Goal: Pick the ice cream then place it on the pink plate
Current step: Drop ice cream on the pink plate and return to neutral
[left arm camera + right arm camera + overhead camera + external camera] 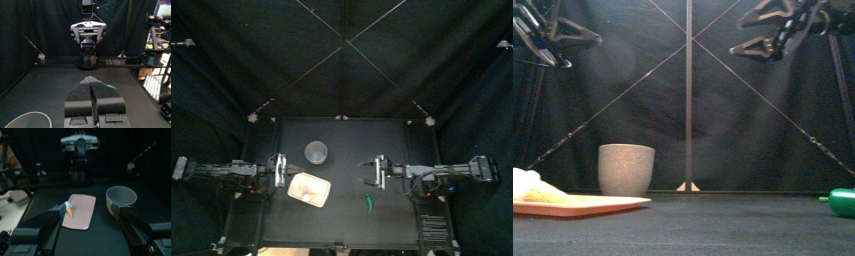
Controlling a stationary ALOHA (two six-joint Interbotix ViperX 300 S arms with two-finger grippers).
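Ice cream (67,210) lies on the plate (85,202) at its edge, cone tip toward my right arm. Left pincer (92,82) is clenched, empty and nearer. Right pincer (85,210) is released, facing it. Both are raised.

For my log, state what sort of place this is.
Probably a robot test booth: black curtains enclose a small table, a left arm and a right arm flank it, and a toy ice cream lies on a pink tray.
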